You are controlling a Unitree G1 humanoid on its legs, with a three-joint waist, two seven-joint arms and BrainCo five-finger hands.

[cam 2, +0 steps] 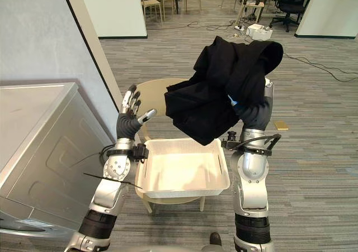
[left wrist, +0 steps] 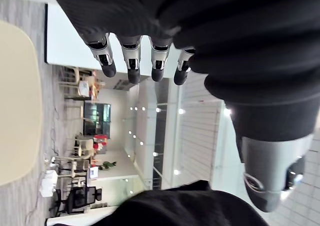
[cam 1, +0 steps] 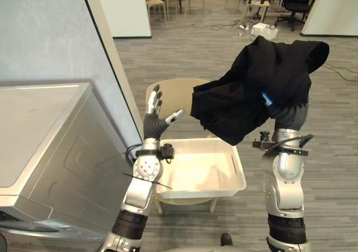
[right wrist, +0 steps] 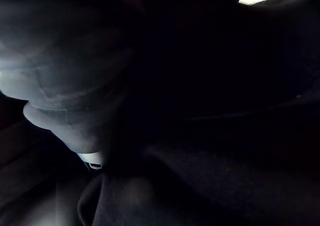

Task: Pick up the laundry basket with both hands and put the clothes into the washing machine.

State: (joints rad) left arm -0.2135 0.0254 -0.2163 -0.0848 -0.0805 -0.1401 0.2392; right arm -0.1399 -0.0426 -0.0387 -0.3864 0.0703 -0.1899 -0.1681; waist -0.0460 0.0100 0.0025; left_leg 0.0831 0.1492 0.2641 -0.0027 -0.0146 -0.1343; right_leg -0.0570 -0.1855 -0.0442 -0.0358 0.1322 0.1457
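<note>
Black garment (cam 2: 224,84) over right hand (cam 2: 256,113)

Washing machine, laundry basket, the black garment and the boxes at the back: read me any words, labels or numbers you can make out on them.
No text can be read here.
On the washing machine: grey panels, nothing legible.
On the laundry basket: plain white, no label visible.
On the black garment: no print visible.
On the white boxes on the floor at the back: any print is too small to read.
</note>
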